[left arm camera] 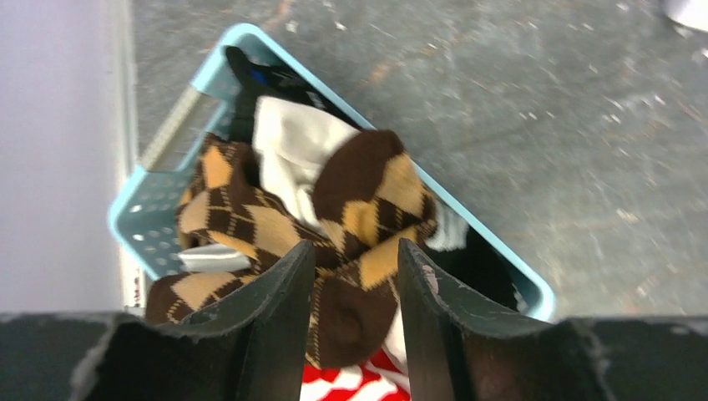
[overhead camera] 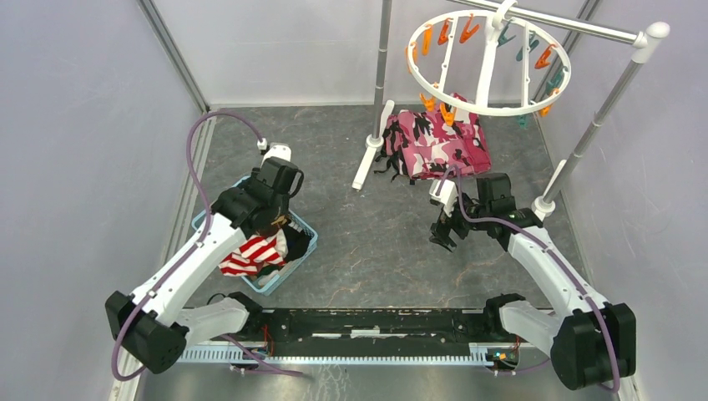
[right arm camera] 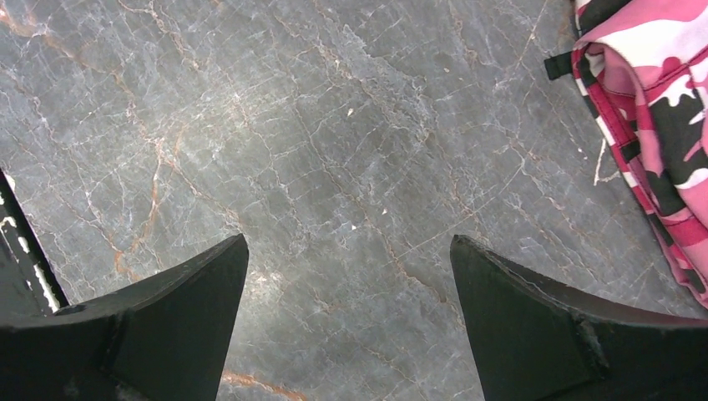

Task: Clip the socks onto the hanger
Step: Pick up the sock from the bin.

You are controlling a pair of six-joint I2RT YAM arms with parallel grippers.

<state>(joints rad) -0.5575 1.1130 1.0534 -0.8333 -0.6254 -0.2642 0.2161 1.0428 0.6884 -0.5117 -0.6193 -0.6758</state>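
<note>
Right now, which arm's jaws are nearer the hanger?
Right. The right gripper hangs over the table beside the camouflage cloth below the hanger; the left gripper is across the table, above the sock basket.

- The top camera sits high behind the arm bases (overhead camera: pixel 213 317), looking down over the whole table (overhead camera: pixel 376 242): basket (overhead camera: pixel 307 244) at nine o'clock, hanger (overhead camera: pixel 488 63) at one.
- The left wrist camera peers close past its own fingers (left arm camera: pixel 267 326) into that same basket.
- The right wrist camera looks close down at bare tabletop, with the camouflage cloth (right arm camera: pixel 659 109) at two o'clock, shared with the top view.
</note>
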